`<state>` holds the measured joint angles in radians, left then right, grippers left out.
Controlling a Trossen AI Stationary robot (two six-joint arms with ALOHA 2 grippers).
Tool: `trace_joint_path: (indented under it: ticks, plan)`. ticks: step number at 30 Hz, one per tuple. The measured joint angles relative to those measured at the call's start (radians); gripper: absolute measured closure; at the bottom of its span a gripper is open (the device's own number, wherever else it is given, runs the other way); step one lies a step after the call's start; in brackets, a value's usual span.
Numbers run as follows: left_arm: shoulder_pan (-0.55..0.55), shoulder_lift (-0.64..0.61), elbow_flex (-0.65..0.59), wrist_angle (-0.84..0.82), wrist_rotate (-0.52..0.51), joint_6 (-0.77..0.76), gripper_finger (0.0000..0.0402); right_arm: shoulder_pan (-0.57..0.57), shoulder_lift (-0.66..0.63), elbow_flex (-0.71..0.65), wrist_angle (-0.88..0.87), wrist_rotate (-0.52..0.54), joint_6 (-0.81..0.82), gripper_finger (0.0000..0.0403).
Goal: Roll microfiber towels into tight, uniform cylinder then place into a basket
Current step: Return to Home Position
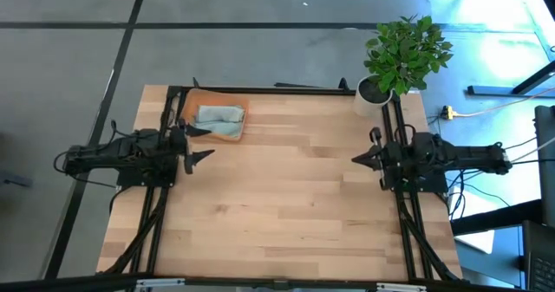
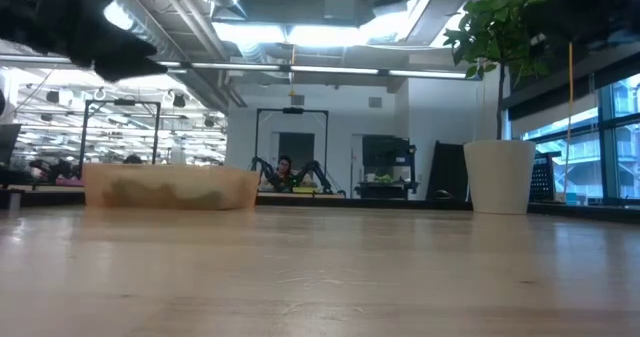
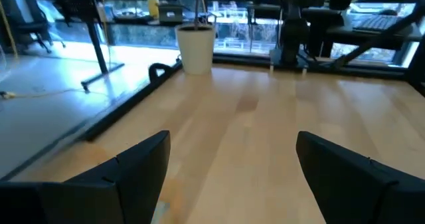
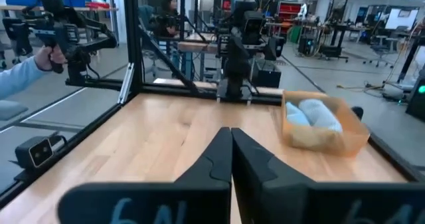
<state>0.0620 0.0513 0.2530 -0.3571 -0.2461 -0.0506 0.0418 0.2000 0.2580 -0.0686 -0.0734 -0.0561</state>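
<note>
Microfiber towels (image 1: 218,117) lie rolled up side by side inside the orange basket (image 1: 215,96), near the upper left of the high view, so the putting-away part looks done. The left gripper (image 1: 201,144) hangs just beside the basket, its jaws wide apart and holding nothing, because nothing needs holding now. The right gripper (image 1: 357,159) is at the right of the frame, well apart from the basket, its jaws pressed together and empty. Both arms are still moving.
</note>
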Motion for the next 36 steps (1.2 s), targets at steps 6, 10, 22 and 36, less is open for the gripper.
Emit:
trace_joint_path:
  ticks: [6,10,22,36]
  plan:
    - [0.000,-0.042,-0.123,0.049,0.026,-0.071,0.0085,0.000,-0.074,-0.123,0.080,-0.012,0.054,0.0394]
    - [0.000,-0.049,-0.167,0.134,0.034,-0.045,0.0085,0.000,-0.084,-0.214,0.203,-0.056,0.075,0.0398]
    - [0.000,-0.049,-0.168,0.131,0.215,0.034,0.0085,0.002,-0.078,-0.251,0.202,-0.086,0.068,0.0390]
    - [0.000,-0.049,-0.168,0.130,0.207,0.035,0.0085,0.001,-0.078,-0.250,0.104,-0.026,-0.159,0.0389]
